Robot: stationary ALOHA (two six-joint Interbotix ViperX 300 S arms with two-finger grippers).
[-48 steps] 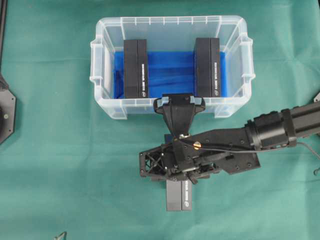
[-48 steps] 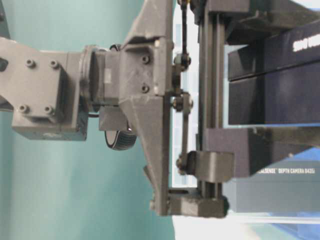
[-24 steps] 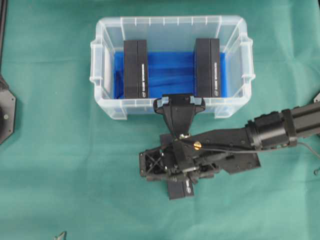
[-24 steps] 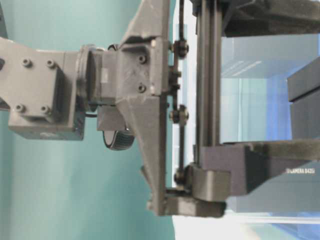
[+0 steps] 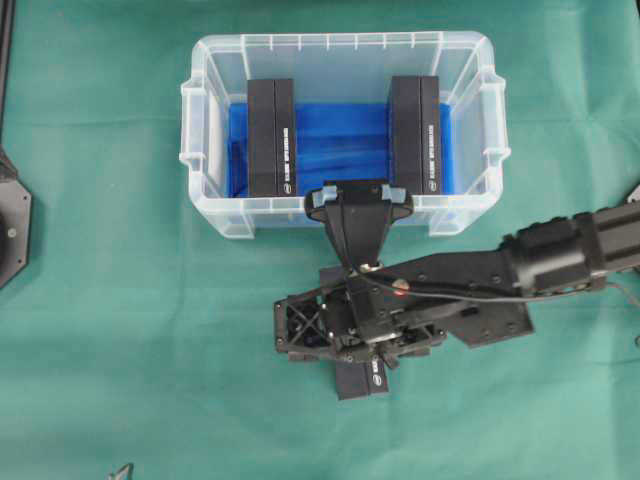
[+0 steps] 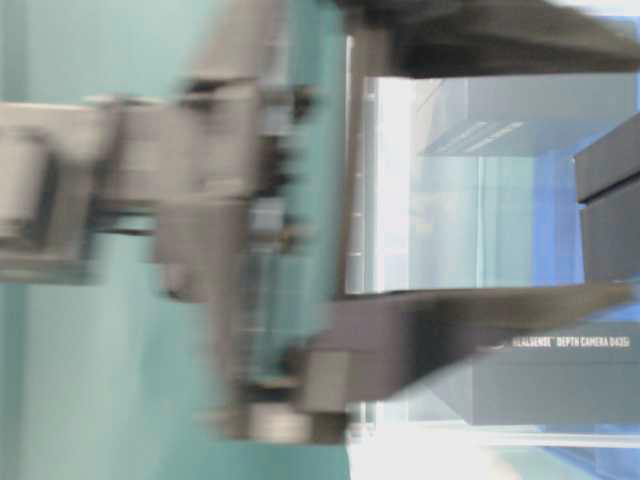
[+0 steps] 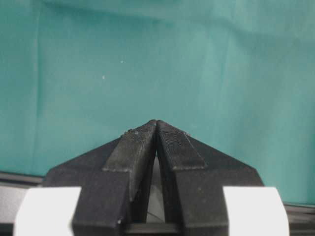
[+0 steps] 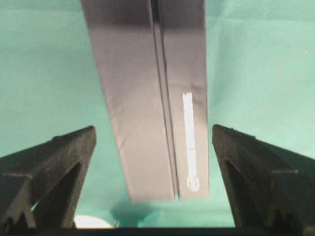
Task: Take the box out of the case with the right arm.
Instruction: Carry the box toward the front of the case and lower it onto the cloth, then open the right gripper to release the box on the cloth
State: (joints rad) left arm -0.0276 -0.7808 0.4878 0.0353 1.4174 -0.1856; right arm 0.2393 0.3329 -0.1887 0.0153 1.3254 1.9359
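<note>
Lying flat on the green table (image 5: 120, 330), the box (image 8: 152, 93) out of the case (image 5: 345, 55), just in front of its near wall. Above it the right gripper (image 8: 152, 196), jaws spread wide on either side, gripping nothing, apparently clear of the box, though the table-level view is blurred. Two more boxes (image 5: 272, 138) inside the case. Left gripper (image 7: 156, 129) jaws pressed together, empty, over bare cloth.

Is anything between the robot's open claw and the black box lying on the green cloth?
No. The right claw is open, and the box lies between its fingers on the cloth with clear gaps on both sides.
</note>
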